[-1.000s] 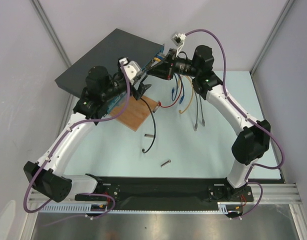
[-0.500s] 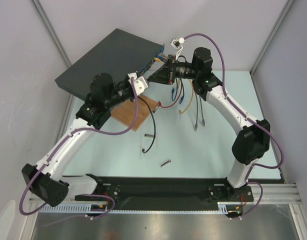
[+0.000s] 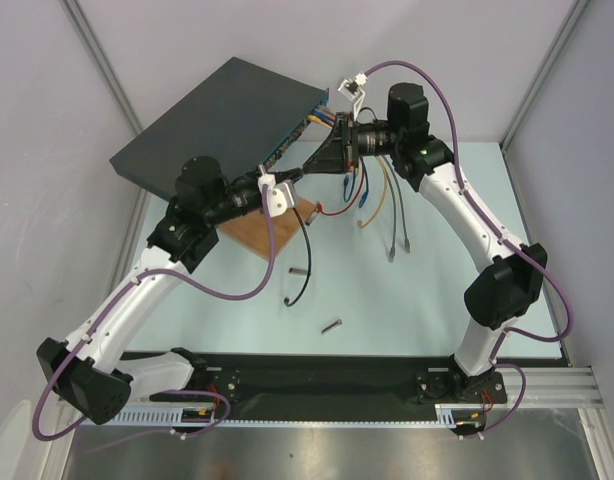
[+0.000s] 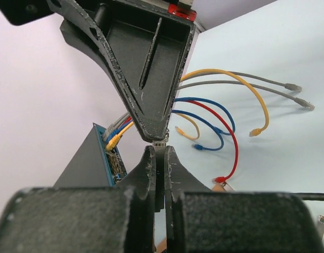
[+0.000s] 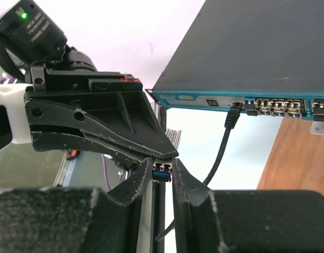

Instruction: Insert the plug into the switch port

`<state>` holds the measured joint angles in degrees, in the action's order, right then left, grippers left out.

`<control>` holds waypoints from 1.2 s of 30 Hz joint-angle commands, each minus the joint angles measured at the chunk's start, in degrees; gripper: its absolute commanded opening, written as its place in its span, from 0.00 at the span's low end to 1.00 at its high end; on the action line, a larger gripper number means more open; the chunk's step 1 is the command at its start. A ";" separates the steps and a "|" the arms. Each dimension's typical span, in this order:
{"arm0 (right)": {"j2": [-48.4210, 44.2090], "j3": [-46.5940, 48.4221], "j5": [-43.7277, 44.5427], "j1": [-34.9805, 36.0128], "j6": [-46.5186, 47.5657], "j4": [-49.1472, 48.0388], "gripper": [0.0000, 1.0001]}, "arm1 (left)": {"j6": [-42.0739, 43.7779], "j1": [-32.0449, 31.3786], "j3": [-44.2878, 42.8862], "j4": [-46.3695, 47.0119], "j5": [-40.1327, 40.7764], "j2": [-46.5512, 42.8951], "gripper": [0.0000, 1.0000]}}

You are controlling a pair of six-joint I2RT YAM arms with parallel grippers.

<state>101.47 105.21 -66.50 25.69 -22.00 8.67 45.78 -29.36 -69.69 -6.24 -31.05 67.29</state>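
The switch (image 3: 217, 115) is a flat dark box at the back left, its blue port face (image 5: 278, 107) turned toward the arms. Both grippers meet tip to tip just in front of that face. The plug (image 5: 162, 171), a small metal module with a blue end, sits between the fingers of my right gripper (image 5: 163, 166), which touch both its sides. My left gripper (image 4: 159, 150) is shut on the plug's (image 4: 160, 143) thin edge from the opposite side. From above, the left gripper (image 3: 299, 177) and right gripper (image 3: 310, 168) hide the plug.
A brown wooden board (image 3: 272, 228) lies under the left wrist. Coloured patch cables (image 3: 372, 195) hang from the switch onto the table. A black cable (image 5: 225, 142) is plugged into one port. Two small metal pieces (image 3: 332, 325) lie nearer the bases.
My left gripper, open a second ago, has swung to the right gripper's tip and shut there on the plug. The right gripper's fingers stand slightly wider than before.
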 commanded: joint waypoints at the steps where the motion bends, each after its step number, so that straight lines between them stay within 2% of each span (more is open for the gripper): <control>1: -0.66 4.83 -6.18 -1.52 3.09 5.56 0.22 | 4.58 0.80 0.70 -2.02 2.48 -1.10 0.00; 6: 0.75 7.11 -6.80 -1.00 6.53 11.28 0.31 | 6.86 -0.16 1.49 -3.17 2.31 -1.89 0.00; 12: 1.80 10.19 -5.93 0.15 14.43 20.68 0.35 | 7.57 -0.69 1.75 -3.16 3.28 -2.16 0.01; 14: 1.89 10.54 -5.40 0.32 15.14 21.74 0.39 | 7.66 -0.96 1.75 -3.25 3.19 -2.25 0.00; 16: 1.98 10.72 -4.08 0.58 15.76 22.27 0.49 | 7.92 -1.22 2.10 -3.17 3.01 -2.34 0.00; 20: 2.85 12.56 0.04 1.46 19.18 26.47 0.56 | 8.19 -1.75 2.45 -2.81 2.31 -2.77 0.00; 32: 6.28 18.45 6.82 3.93 27.36 36.41 0.54 | 9.15 -2.19 3.16 -2.29 0.11 -3.65 0.00; 35: 6.63 18.80 6.73 4.10 27.18 36.33 0.53 | 9.33 -2.27 3.33 -2.11 -0.33 -3.83 0.00; 36: 6.81 18.89 6.56 4.19 27.10 36.25 0.49 | 9.42 -2.36 3.42 -2.02 -0.33 -3.74 0.00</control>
<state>107.94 121.30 -60.77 29.47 3.33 43.38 53.47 -31.09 -66.72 -10.55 -28.95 65.23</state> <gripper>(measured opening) 0.510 0.038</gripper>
